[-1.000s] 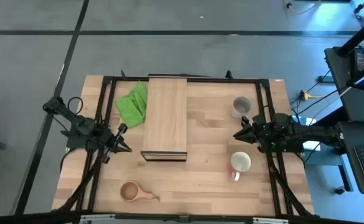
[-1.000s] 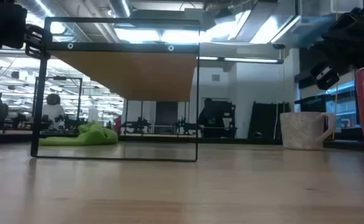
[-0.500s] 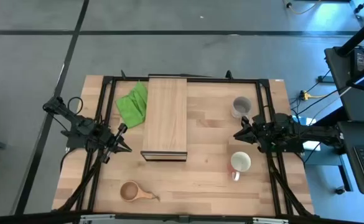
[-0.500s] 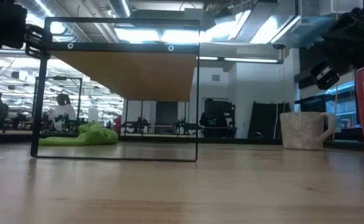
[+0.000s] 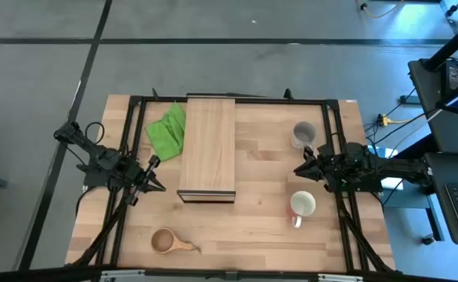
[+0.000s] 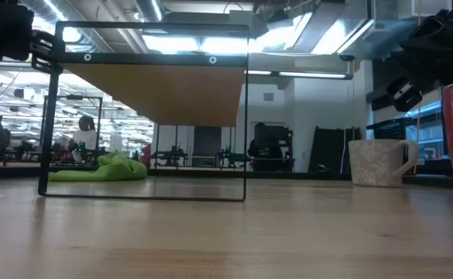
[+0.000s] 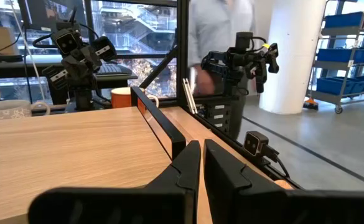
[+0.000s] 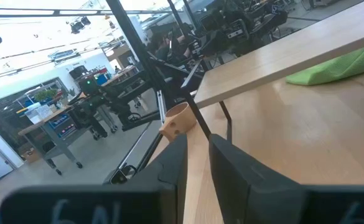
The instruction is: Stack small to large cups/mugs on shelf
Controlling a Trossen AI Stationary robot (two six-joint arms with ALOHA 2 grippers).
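The light-wood shelf rests raised on a black frame at the table's middle. The grey mug stands at the far right, the red mug nearer on the right, both upright on the table. The small wooden cup sits near the front left and also shows in the right wrist view. My left gripper hovers left of the shelf, shut and empty. My right gripper hovers between the two mugs, part open and empty.
A green cloth lies on the table by the shelf's far left side. Black frame bars run along the table's edges. A person stands beyond the table in the left wrist view. Bare table lies in front of the shelf.
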